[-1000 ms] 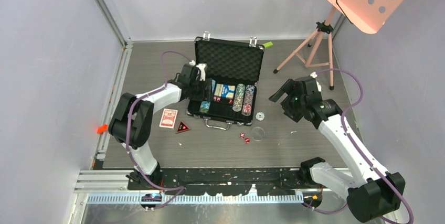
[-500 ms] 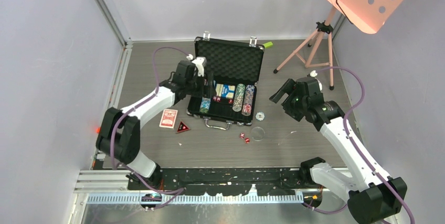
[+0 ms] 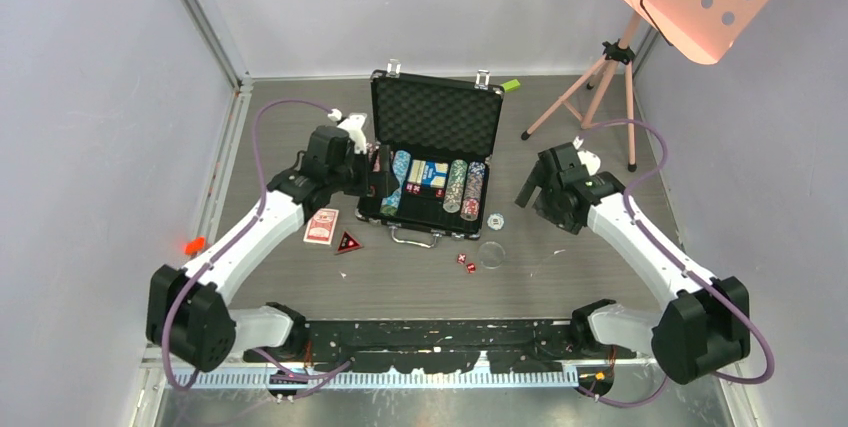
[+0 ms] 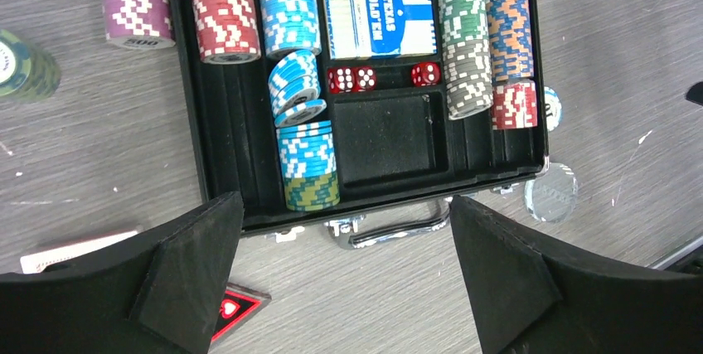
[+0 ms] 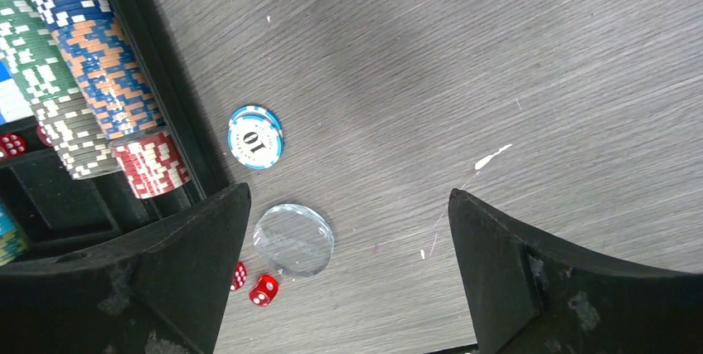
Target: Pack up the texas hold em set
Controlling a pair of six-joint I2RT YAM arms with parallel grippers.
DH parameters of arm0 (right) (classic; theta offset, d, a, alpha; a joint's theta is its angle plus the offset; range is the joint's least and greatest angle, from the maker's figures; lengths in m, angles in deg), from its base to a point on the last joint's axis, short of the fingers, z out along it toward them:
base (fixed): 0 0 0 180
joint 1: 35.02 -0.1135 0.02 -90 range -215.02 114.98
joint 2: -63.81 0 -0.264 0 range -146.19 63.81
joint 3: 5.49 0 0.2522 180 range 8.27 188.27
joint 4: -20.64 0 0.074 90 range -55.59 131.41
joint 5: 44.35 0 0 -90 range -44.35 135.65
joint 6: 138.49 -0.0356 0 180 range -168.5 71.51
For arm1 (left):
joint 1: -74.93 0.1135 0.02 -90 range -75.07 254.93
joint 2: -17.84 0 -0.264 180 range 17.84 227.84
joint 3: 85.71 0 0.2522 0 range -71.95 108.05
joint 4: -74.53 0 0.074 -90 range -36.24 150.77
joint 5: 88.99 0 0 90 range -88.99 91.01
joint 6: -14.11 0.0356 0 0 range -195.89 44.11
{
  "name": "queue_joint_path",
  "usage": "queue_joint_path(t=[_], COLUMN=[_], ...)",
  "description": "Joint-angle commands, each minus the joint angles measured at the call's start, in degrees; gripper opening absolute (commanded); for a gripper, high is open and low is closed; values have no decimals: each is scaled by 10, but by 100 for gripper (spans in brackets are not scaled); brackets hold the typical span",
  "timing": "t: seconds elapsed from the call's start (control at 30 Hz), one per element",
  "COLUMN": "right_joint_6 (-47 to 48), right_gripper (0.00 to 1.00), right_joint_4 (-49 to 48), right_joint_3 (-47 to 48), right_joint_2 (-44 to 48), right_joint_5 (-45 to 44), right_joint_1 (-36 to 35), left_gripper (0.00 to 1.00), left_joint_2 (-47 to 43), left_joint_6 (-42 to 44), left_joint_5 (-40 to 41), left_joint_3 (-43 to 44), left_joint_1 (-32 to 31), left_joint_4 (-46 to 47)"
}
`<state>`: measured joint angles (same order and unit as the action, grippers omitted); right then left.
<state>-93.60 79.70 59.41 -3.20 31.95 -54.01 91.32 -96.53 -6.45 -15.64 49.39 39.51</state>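
Grey tabletop [image 3: 600, 277] carries the open briefcase [image 3: 436, 119], and my left gripper [image 4: 346, 271] has lifted back from it, jaws spread and empty, blue chips [image 4: 286, 6] seated ahead of it. Below my right gripper [image 5: 348, 279], also spread, clear disc [image 5: 293, 240] and dice [image 5: 264, 289] remain unpacked.

five dice [image 4: 425, 74], one disc [image 4: 553, 192], one briefcase [image 3: 436, 117]

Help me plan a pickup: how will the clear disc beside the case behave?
The clear disc looks rigid. Lying flat on the table, its thin edge is probably hard to pinch. Its glossy face may slide if pushed.
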Motion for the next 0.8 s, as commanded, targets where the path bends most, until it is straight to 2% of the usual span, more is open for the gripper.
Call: queue_joint_path(t=[0.0, 0.23, 0.43, 0.57, 0.6, 0.67, 0.77], right_joint_6=[6, -2, 6, 8, 6, 0, -10], right_gripper=[94, 91, 89, 85, 84, 83, 82], right_joint_4=[-31, -58, -65, -93, -99, -114, -130], right_joint_3=[24, 47, 74, 69, 65, 63, 61], right_joint_2=[-26, -101, -163, -189, -194, -212, -240], right_joint_5=[-27, -17, -9, 17, 26, 32, 37], right_joint_1=[-10, -53, -79, -80, -80, -80, -80], left_gripper=[100, 100, 100, 99, 98, 98, 98], left_joint_2=[-49, -55, -82, -92, -94, -96, -105], left_joint_6=[-12, -10, -49, -150, -175, -238, -376], left_joint_5=[11, 19, -11, -62, -104, -168, -220], left_joint_3=[-24, -17, -45, -34, -28, -23, -30], left_joint_1=[-1, 0, 0, 0, 0, 0, 0], left_joint_4=[13, -20, 12, 41, 57, 106, 197])
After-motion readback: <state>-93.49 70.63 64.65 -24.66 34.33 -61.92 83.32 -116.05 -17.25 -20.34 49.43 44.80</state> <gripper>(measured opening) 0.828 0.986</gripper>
